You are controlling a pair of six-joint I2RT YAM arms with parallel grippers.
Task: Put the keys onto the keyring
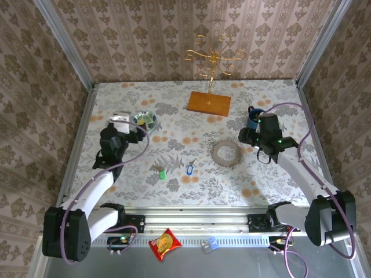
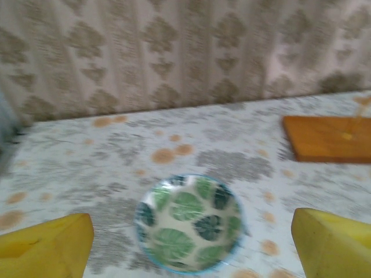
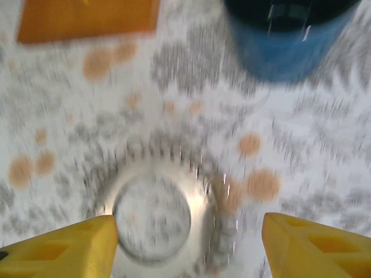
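Observation:
The grey toothed keyring lies flat on the patterned table right of centre. A green-headed key and a blue-headed key lie apart to its left, nearer the front. My right gripper hovers just right of the keyring, open and empty; its wrist view shows the keyring blurred between and ahead of the yellow fingers. My left gripper is open and empty beside the green-patterned bowl, far from the keys. That bowl sits on the table beyond and below its fingertips.
A blue mug stands behind the right gripper, and appears as mug in the right wrist view. An orange wooden base with a gold wire stand is at the back centre. Walls enclose the table on three sides.

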